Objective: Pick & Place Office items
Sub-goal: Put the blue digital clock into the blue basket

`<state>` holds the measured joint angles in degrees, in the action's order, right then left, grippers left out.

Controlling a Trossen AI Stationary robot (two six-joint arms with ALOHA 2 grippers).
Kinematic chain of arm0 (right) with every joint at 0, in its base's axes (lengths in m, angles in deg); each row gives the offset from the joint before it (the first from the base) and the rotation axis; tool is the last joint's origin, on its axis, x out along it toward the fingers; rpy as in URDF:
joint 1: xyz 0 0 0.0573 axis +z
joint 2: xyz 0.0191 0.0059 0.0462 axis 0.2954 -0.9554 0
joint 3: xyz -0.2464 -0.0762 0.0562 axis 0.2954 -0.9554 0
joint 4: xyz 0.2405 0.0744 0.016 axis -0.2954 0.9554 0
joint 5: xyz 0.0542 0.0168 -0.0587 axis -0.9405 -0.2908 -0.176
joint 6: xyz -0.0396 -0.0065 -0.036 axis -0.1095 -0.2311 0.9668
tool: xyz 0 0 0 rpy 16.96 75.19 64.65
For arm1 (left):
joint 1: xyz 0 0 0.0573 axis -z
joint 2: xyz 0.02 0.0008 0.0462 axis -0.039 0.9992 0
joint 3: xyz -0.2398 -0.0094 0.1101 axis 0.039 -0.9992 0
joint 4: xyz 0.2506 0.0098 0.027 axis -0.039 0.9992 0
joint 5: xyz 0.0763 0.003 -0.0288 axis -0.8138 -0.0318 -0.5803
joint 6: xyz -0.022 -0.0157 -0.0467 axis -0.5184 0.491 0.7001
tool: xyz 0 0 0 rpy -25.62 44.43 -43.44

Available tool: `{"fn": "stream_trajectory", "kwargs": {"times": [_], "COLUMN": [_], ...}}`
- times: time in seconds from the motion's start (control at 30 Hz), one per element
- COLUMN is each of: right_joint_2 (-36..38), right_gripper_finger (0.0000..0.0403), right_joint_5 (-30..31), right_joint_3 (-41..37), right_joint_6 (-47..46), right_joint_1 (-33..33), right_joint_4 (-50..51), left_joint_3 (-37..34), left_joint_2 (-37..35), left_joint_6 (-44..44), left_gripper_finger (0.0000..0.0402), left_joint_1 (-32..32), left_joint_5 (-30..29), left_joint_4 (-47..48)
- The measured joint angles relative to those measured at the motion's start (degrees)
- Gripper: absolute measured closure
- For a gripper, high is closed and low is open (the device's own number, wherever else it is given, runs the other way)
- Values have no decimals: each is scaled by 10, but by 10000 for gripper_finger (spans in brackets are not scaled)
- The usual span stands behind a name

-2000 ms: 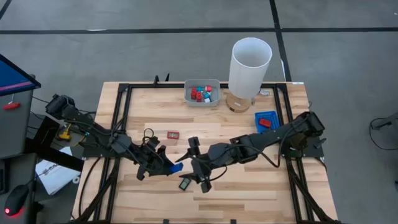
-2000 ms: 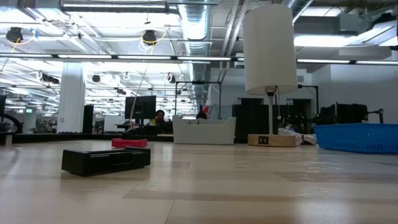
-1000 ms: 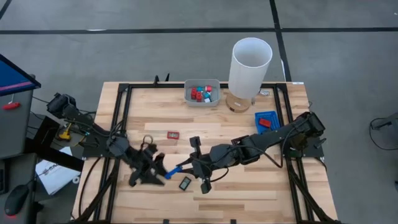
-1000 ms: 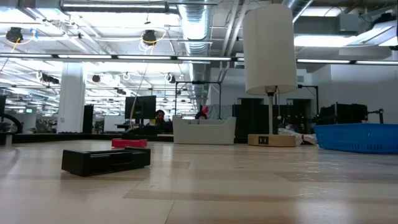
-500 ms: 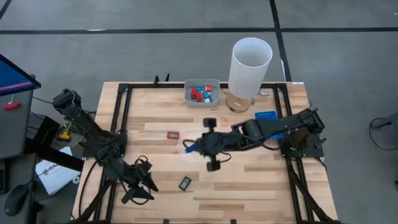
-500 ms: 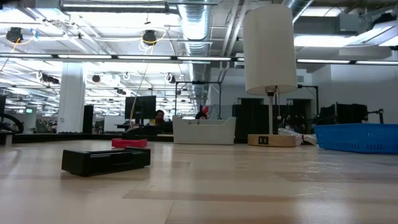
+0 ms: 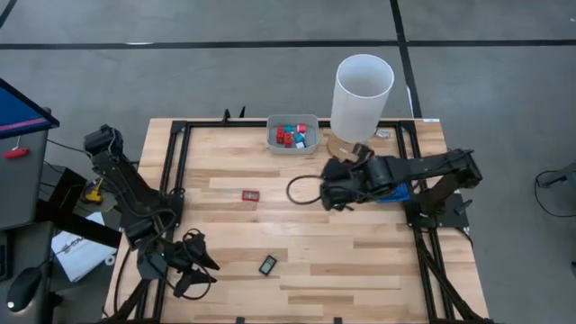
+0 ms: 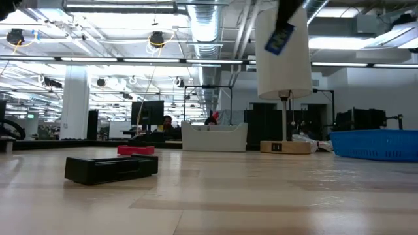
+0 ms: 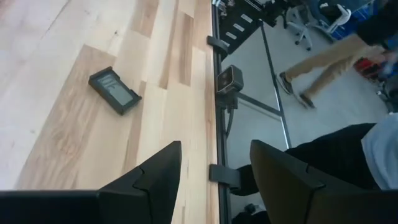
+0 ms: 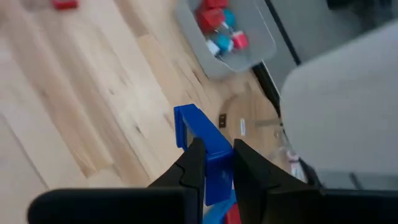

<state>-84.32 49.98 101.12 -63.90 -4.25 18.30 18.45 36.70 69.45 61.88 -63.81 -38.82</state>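
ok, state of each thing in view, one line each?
right tool: shut on blue frame piece, held above the table
left tool: open, empty, at the table's near left corner
grey tray: holding red, blue and white pieces
blue tray: on the table, contents partly hidden by the arm
black framed piece: lying flat, loose
red framed piece: lying flat, loose
white cylinder: upright, open top

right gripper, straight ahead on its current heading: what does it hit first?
Probably the table short of the grey tray. The right gripper, shut on a blue piece, points down and forward toward that tray, the white cylinder off to one side. Depth is unclear.
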Motion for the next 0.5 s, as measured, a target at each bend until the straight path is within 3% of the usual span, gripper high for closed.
{"fn": "stream_trajectory", "kwargs": {"times": [0.17,0.5], "right_joint_2": [93,265], "right_gripper_finger": [358,358], "right_joint_5": [-5,-81], "right_joint_3": [-107,-353], "right_joint_6": [-96,-304], "right_joint_1": [-13,-77], "right_joint_4": [-9,-15], "left_joint_3": [0,0], "left_joint_2": [2,2], "left_joint_6": [12,17], "left_gripper_finger": [213,212], "left_joint_1": [18,21], "left_joint_5": [-31,-58], "left_joint_4": [9,9]}}
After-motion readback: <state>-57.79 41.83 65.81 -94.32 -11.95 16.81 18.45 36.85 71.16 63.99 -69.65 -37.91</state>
